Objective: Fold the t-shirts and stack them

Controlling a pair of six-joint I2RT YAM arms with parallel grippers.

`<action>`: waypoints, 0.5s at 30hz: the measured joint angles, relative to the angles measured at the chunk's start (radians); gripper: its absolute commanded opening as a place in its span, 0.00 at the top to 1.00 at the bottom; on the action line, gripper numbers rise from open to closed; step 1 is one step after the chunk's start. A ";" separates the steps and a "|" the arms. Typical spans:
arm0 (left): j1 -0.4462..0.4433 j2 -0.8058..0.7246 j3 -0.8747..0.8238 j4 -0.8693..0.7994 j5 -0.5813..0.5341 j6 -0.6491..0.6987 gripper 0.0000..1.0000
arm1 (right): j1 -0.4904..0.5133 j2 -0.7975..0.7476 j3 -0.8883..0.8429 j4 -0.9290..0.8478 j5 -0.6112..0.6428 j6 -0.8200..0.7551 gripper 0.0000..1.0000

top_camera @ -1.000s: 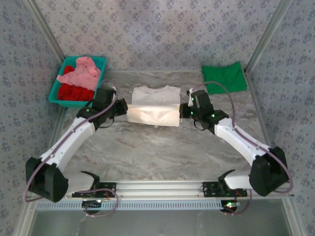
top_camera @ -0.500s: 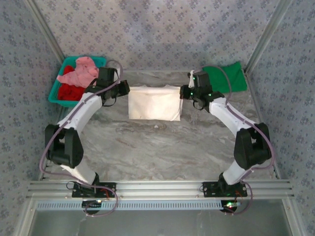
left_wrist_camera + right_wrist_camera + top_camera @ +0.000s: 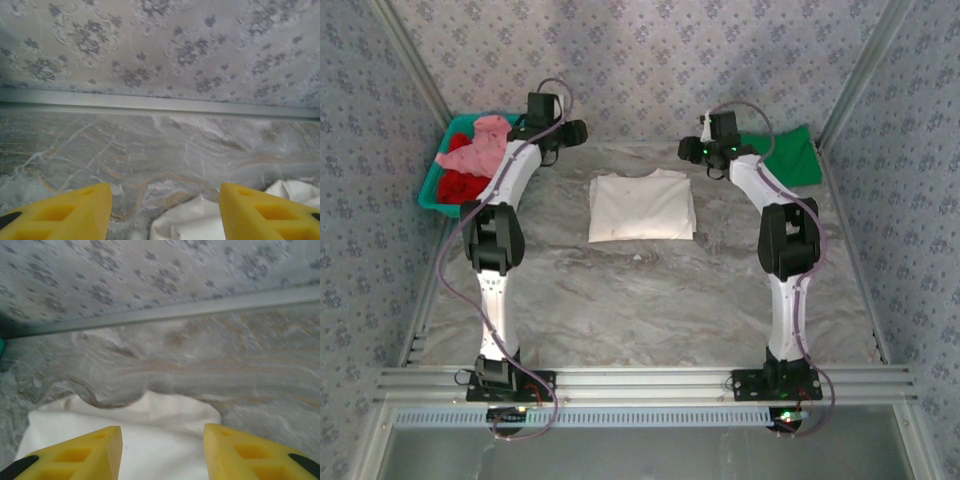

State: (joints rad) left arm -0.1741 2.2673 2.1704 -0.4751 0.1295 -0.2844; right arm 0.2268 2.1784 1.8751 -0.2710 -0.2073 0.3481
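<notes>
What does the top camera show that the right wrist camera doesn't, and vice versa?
The top camera takes in the left arm and right arm, a folded green cloth t-shirt at the far right, and a teal plastic basket holding a crumpled pink shirt and a red shirt. The right wrist camera brings close the right gripper, yellow fingers apart, holding nothing. Both show the folded cream-white cloth t-shirt on the grey marbled table, with patterned wall behind.

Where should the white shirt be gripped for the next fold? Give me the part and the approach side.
Probably the two front corners. The white shirt lies flat as a rectangle, collar toward the back wall, so come in low from the sides, left gripper from the left, right gripper from the right, one finger sliding underneath.
</notes>
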 measured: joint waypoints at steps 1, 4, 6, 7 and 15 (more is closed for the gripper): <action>-0.002 -0.020 -0.031 0.006 -0.007 0.003 0.42 | -0.003 -0.012 -0.011 -0.009 0.000 -0.003 0.51; -0.031 -0.163 -0.285 0.078 -0.021 -0.011 0.46 | 0.010 -0.104 -0.129 0.001 -0.013 -0.005 0.55; -0.068 -0.287 -0.500 0.147 -0.016 -0.037 0.49 | 0.031 -0.201 -0.260 0.023 -0.033 -0.002 0.64; -0.088 -0.343 -0.599 0.187 -0.008 -0.052 0.50 | 0.042 -0.251 -0.326 0.037 -0.048 0.002 0.71; -0.188 -0.441 -1.034 0.473 0.107 -0.179 0.61 | 0.087 -0.353 -0.608 0.175 -0.195 0.074 0.85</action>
State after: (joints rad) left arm -0.3622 1.8267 1.1366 -0.0021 0.2367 -0.4633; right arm 0.3141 1.8252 1.2671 -0.0963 -0.4019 0.4217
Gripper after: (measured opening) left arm 0.395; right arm 0.152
